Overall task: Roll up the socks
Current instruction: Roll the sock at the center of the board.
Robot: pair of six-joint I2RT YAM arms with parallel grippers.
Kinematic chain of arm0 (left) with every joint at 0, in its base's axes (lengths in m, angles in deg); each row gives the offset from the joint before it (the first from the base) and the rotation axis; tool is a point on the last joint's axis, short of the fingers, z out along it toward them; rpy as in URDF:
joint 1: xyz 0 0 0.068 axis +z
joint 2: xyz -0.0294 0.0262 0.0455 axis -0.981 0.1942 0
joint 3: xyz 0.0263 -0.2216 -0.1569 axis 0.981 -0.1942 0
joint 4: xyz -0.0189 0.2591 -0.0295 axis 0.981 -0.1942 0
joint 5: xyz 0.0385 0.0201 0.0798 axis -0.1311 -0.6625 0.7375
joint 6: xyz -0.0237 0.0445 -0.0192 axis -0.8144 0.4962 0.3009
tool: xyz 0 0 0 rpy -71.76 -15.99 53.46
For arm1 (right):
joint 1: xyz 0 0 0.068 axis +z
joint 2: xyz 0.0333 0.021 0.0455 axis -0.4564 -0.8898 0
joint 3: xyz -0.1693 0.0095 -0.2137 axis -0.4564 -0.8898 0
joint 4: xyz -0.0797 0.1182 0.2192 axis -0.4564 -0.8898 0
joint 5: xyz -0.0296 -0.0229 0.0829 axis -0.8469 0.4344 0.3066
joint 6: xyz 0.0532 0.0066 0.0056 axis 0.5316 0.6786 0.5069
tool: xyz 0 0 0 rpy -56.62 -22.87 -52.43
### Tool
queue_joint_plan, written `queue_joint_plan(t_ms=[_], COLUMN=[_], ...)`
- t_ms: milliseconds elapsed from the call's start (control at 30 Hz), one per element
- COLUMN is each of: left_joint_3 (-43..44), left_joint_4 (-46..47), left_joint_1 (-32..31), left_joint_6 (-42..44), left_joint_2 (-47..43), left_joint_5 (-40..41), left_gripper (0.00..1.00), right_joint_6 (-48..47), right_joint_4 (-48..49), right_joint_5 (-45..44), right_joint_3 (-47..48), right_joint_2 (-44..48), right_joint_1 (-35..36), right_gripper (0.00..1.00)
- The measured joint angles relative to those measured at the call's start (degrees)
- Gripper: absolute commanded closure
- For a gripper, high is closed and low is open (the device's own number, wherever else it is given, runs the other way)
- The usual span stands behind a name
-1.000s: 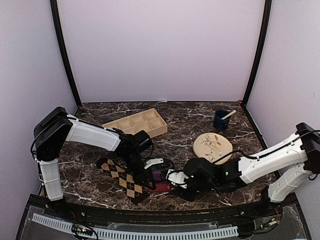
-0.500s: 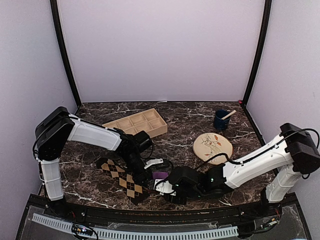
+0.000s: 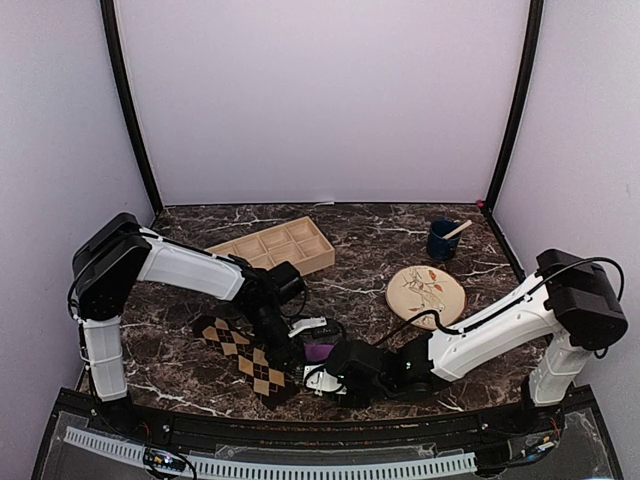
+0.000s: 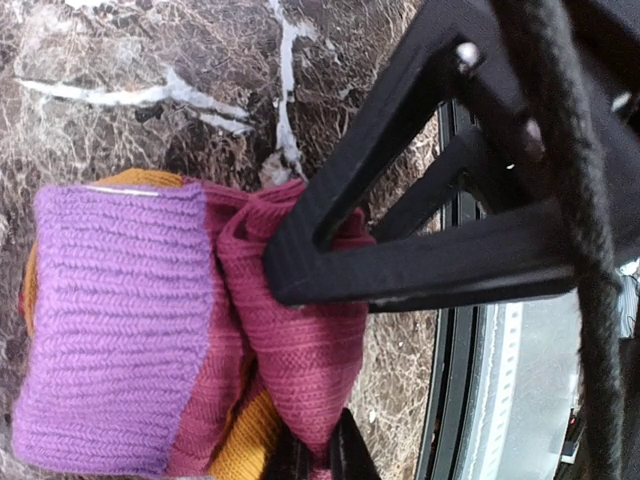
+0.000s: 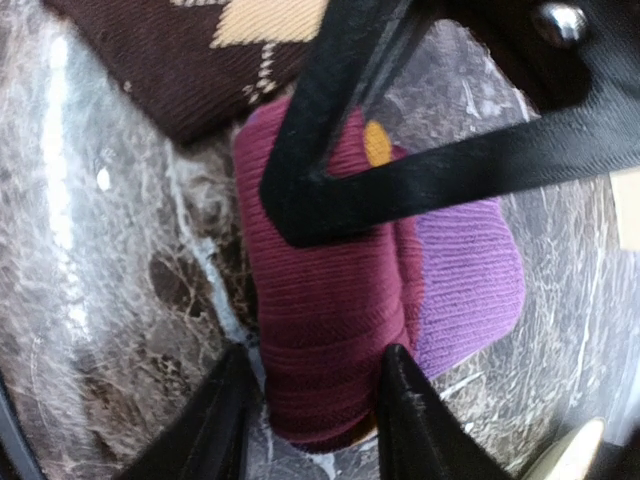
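I count two socks, both at the near edge of the table (image 3: 170,372). The brown sock (image 3: 245,358) with tan diamonds lies flat and unrolled. The maroon sock (image 5: 330,320), just to its right, is bunched into a thick roll, its purple cuff wrapped on the outside and a bit of orange showing. My left gripper (image 4: 320,455) is pinched tight on a fold of the maroon sock. My right gripper (image 5: 318,362) has its fingers spread either side of the roll, close against it. Farther back sits one round plate (image 3: 425,295) with a leaf pattern. At the back are one wooden tray (image 3: 322,262) split into compartments and one blue cup (image 3: 441,241) holding a wooden stick (image 3: 457,229).
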Motion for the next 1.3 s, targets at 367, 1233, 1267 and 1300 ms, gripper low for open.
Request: queue_joint_plan(t_ms=[367, 1233, 1267, 1300], left_joint_3=[0.07, -16.09, -16.85, -17.46], left_joint_4=[-0.48, 22.93, 24.2, 25.18], left_joint_1=[0.33, 4.24, 4.24, 4.31], left_joint_6=[-0.39, -14.21, -14.67, -15.06], left_joint_2=[0.04, -18.05, -18.99, -19.78], left_joint_5=[0.0, 18.53, 19.54, 20.37], left_gripper=[1.0, 0.6, 0.59, 0.59], right_joint_6=[0.11, 11.13, 11.54, 11.96], right_joint_4=[-2.58, -8.94, -9.27, -9.68], right_joint_5=[-0.63, 11.72, 12.35, 13.07], right_joint_3=[2.97, 7.52, 7.78, 8.11], right_joint_2=[-2.23, -2.51, -2.6, -2.69], right_joint_1=[-0.46, -6.38, -6.64, -6.93], right_gripper=[0.97, 1.0, 1.0, 1.0])
